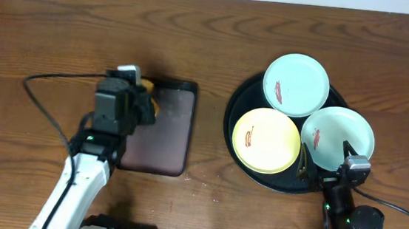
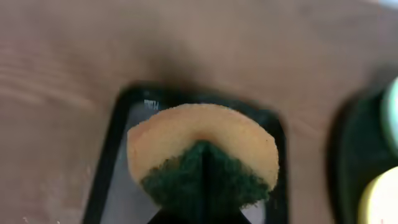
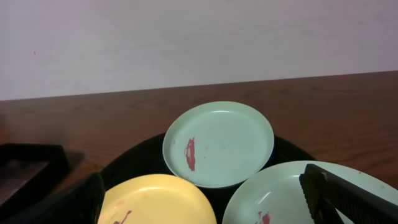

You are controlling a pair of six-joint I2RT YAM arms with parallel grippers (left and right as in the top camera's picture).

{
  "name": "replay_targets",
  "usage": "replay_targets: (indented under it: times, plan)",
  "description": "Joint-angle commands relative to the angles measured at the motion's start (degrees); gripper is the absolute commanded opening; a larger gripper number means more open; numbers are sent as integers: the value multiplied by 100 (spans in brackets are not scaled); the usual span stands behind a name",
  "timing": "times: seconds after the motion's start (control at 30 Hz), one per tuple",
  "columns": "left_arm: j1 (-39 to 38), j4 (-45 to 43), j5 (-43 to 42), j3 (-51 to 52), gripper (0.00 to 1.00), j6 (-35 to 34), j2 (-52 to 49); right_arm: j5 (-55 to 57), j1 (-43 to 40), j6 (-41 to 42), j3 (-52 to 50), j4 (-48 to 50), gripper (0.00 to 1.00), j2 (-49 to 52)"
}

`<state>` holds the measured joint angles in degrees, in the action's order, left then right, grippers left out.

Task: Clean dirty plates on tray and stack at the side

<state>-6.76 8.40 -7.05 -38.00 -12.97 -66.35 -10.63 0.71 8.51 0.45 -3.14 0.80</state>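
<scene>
The round black tray (image 1: 232,109) at the right holds three plates, each with a red-brown smear: a mint plate (image 1: 296,84) at the back, a yellow plate (image 1: 265,140) at the front left, and a mint plate (image 1: 338,136) at the front right. My right gripper (image 1: 324,168) is open and empty, high over the tray, straddling the yellow plate (image 3: 155,199) and the near mint plate (image 3: 273,196). The far mint plate (image 3: 217,143) lies ahead of it. My left gripper (image 1: 143,99) is shut on a yellow-and-green sponge (image 2: 202,146), held over the rectangular tray.
A smaller dark rectangular tray (image 1: 169,137) with rounded corners lies left of centre on the brown wooden table; it also shows under the sponge in the left wrist view (image 2: 115,186). A black cable (image 1: 42,108) loops at the left arm.
</scene>
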Motion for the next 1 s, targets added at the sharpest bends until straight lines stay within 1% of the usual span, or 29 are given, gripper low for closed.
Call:
replay_targets:
  times: [0.0, 0.1, 0.2, 0.27, 0.33, 0.37, 0.4, 0.47, 0.53, 0.6, 0.67, 0.7, 0.73, 0.83, 0.93, 0.97]
  plan:
    - [20, -297, -157, -251, 7, 138, 262, 11, 46, -46, -13, -9, 99, -13]
    - [20, -407, -555, -479, 7, 136, 927, 11, 46, -46, -13, -9, 99, -13]
    - [20, -400, -581, -461, 7, 138, 1532, 11, 46, -46, -13, -9, 99, -13]
    - [20, -264, -581, -369, 7, 138, 1626, 11, 46, -46, -13, -9, 99, -13]
    - [20, -144, -577, -129, 7, 138, 1379, 11, 46, -46, -13, -9, 99, -13]
    - [20, -195, -527, 109, 7, 138, 1097, 11, 46, -46, -13, -9, 99, -13]
    - [20, -286, -503, 271, 7, 136, 885, 11, 46, -46, -13, -9, 99, -13]
    - [20, -686, -354, 682, 7, 136, 149, 11, 46, -46, -13, -9, 99, -13]
    - [33, -748, -455, 684, 7, 133, -463, 9, 46, -46, -13, -9, 99, -13]
    - [33, -739, -802, 435, 7, 133, -566, 11, 46, -46, -13, -9, 99, -13]
    - [31, -741, -1257, -50, 7, 133, -70, 11, 46, -46, -13, -9, 99, -13]
    - [15, -741, -1270, -210, 7, 136, 184, 11, 46, -46, -13, -9, 99, -13]
    - [4, -745, -1215, -483, 7, 142, 756, 9, 46, -46, -13, -9, 99, -13]
    - [4, -732, -973, -573, 7, 140, 1458, 11, 46, -46, -13, -9, 99, -13]
    - [4, -420, -710, -468, 7, 140, 1805, 11, 46, -46, -13, -9, 99, -13]
    - [4, -201, -479, -293, 7, 138, 1725, 9, 46, -46, -13, -9, 99, -13]
